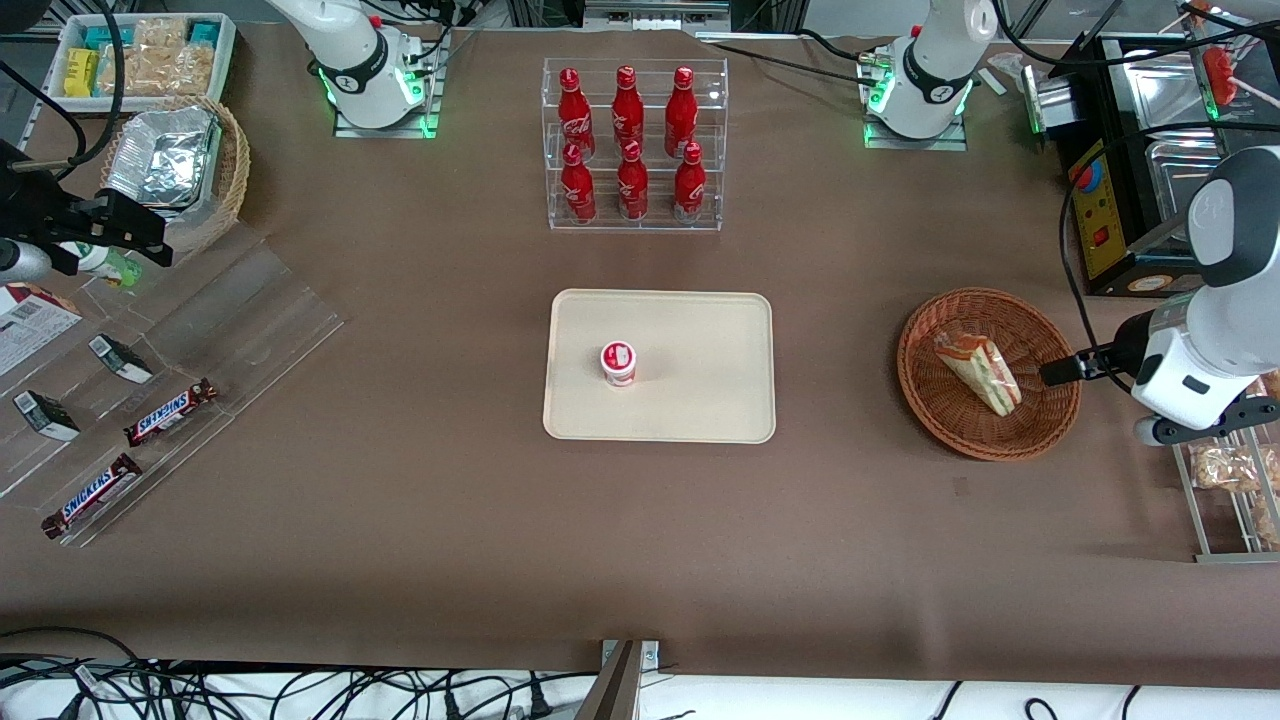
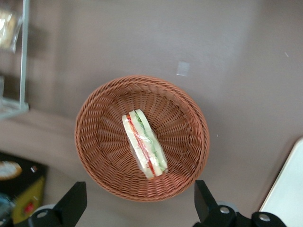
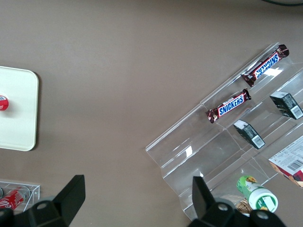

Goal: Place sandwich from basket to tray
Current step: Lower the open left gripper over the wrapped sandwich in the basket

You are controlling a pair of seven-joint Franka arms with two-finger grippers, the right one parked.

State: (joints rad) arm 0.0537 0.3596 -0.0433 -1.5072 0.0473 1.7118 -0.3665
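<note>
The sandwich, a wrapped wedge of pale bread with green and red filling, lies on its side in the round reddish-brown basket. My left gripper hovers above the basket's rim on the working arm's side. It is open, its black fingers are spread much less wide than the basket, and nothing is between them. The cream tray lies flat mid-table, apart from the basket toward the parked arm's end. A small red-lidded cup stands on it.
A clear rack of red bottles stands farther from the camera than the tray. A black appliance and a wire rack of snack bags flank the working arm. A tan foil basket and an acrylic Snickers stand are at the parked arm's end.
</note>
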